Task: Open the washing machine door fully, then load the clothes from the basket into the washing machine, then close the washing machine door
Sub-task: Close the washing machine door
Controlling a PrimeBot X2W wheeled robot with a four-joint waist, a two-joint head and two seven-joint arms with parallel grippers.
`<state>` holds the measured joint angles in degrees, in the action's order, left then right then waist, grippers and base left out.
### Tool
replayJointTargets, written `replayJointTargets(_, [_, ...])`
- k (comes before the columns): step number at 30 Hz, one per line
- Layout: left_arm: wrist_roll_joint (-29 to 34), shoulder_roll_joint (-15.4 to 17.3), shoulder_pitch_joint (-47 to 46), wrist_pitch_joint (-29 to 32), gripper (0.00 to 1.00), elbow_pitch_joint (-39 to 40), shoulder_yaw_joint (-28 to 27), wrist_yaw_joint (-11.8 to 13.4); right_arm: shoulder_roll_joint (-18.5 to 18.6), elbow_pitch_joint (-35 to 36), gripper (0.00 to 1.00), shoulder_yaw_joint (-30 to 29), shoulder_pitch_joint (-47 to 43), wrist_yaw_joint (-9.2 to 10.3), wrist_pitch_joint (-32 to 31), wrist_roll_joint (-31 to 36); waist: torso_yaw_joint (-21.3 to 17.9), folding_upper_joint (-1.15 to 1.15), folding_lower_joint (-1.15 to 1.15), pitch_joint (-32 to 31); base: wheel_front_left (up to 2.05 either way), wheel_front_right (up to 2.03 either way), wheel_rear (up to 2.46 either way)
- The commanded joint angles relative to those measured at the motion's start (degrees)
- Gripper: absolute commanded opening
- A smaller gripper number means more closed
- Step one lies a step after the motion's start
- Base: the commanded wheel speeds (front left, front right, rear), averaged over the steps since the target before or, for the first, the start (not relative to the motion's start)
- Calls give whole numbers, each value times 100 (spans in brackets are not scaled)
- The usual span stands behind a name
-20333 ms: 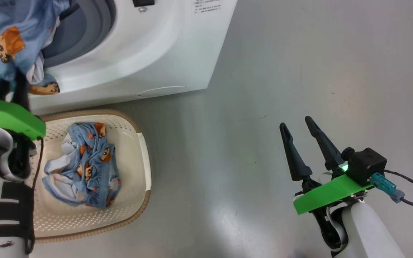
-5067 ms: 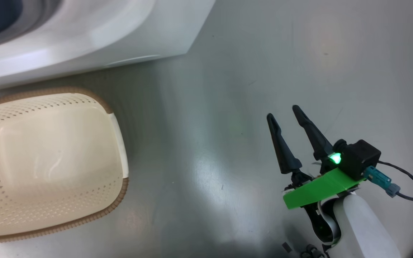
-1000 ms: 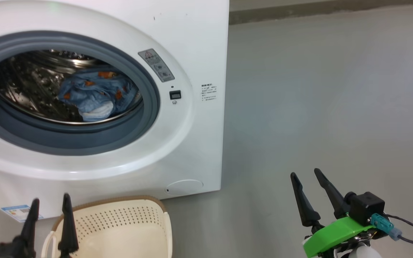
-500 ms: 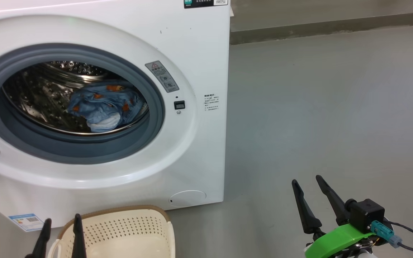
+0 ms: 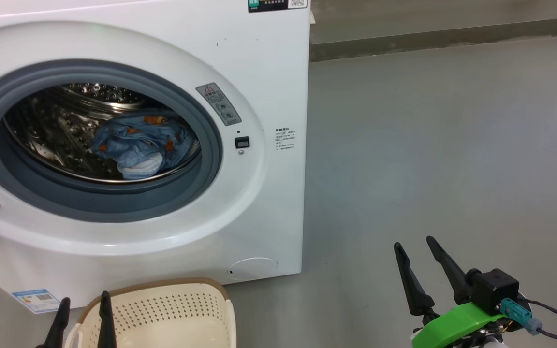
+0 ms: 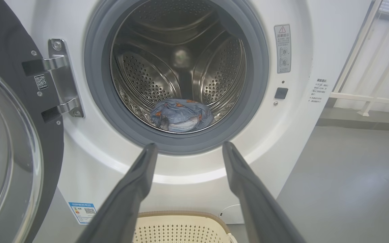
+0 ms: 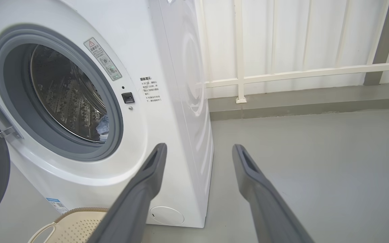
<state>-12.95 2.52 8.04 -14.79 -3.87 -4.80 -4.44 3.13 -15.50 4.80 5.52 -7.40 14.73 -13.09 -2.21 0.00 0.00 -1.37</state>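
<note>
White washing machine [image 5: 269,72]: red-triangle warning sticker [image 6: 283,48], blue label [image 5: 36,299] low; writing unreadable. Left gripper [image 6: 188,145], right gripper [image 7: 199,145] both spread, empty.

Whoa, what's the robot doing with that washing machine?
It is doing laundry. The washing machine has its door swung wide open to the left, and the clothes, blue with little bears, lie inside the drum. The basket on the floor in front looks empty, as far as it shows. The left jaws and the right jaws are open and hold nothing. Closing the door is the step not yet done.
</note>
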Motion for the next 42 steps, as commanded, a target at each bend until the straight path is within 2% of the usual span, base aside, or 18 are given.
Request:
replayJointTargets(1, [-59, 36, -149, -21, 100, 103, -167, 37, -25, 156, 100, 128, 21, -9, 27, 63, 1, 0, 0, -9, 0, 0, 0])
replayJointTargets(14, [-109, 36, -137, -21, 100, 125, -141, 93, -25, 151, 100, 122, 22, -9, 27, 33, -5, 0, 0, -14, 0, 0, 0])
replayJointTargets(21, [-54, 36, -141, -21, 100, 129, -202, 207, -25, 176, 100, 123, 24, -9, 27, 14, -45, 0, 0, 4, -28, 28, 0])
replayJointTargets(42, [-50, 36, -274, -21, 100, 296, -184, 222, -25, 199, 100, 87, 25, -9, 27, -25, -18, 0, 0, 45, -161, 161, 0])
